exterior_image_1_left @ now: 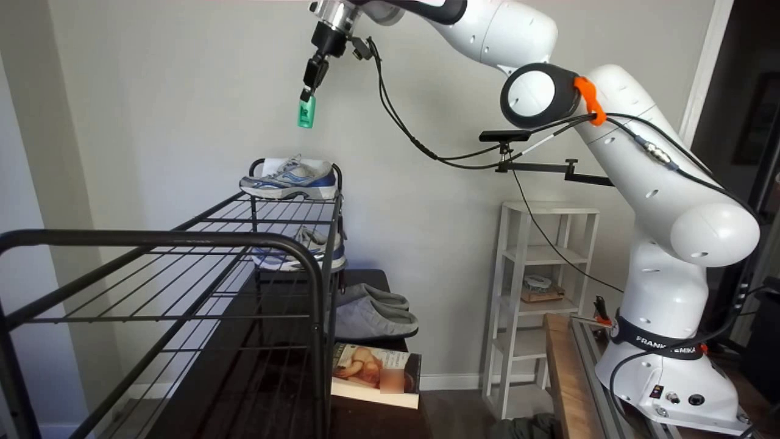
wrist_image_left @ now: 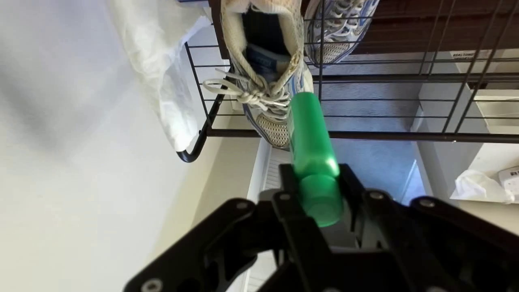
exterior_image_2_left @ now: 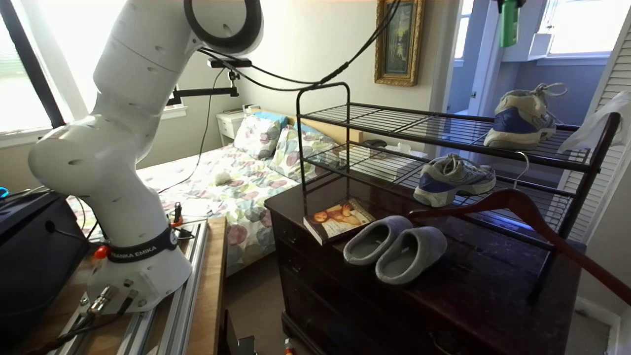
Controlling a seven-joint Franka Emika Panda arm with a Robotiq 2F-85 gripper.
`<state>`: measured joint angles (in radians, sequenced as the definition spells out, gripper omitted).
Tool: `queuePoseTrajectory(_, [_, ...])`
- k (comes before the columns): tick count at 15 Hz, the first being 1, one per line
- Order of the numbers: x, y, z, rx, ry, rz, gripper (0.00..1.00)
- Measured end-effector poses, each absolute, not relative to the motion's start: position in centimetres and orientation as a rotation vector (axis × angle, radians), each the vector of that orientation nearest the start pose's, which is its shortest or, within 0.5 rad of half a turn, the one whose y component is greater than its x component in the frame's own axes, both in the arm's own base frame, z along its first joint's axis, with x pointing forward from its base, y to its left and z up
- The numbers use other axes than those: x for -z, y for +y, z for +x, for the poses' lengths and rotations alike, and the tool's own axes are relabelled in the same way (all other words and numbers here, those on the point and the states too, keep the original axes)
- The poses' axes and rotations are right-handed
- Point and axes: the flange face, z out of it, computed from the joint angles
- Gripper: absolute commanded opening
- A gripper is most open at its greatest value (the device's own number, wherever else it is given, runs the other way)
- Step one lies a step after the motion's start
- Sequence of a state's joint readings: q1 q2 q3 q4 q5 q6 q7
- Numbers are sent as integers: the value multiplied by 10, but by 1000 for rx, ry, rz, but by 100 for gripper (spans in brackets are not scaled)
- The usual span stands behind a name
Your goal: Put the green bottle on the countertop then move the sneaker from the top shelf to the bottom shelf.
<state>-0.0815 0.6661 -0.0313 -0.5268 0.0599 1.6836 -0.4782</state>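
Observation:
My gripper (wrist_image_left: 318, 172) is shut on the green bottle (wrist_image_left: 312, 134), its two fingers pressing either side near one end. In both exterior views the bottle (exterior_image_1_left: 306, 112) hangs in the air, well above the far end of the black wire rack. A grey-and-white sneaker (exterior_image_2_left: 520, 118) with blue patches sits on the top shelf (exterior_image_2_left: 399, 134), close to that end; in the wrist view this sneaker (wrist_image_left: 273, 95) lies partly behind the bottle. On the bottom shelf (exterior_image_2_left: 362, 180) rests a matching sneaker (exterior_image_2_left: 456, 180). Beneath the rack is the dark countertop (exterior_image_2_left: 473, 266) of a dresser.
Grey slippers (exterior_image_2_left: 414, 256) and a book (exterior_image_2_left: 340, 219) lie on the dresser in front of the rack. White cloth or paper (wrist_image_left: 162, 73) hangs at the rack's end. A wooden hanger (exterior_image_2_left: 522, 199) crosses an exterior view. White shelving (exterior_image_1_left: 551, 207) stands by the wall.

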Motion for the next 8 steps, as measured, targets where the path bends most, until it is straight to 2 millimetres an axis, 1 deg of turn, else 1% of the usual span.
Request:
queuePoseTrajectory(1, [-707,-65,701,748,-566,-3105,7])
queuePoseTrajectory(3, [-721,-74,680,651,-488,-3138,7])
queuePoseTrajectory(6, [-735,-92,652,516,-356,-3192,7])
queuePoseTrajectory(8, [-741,-107,640,474,-259,-3208,7])
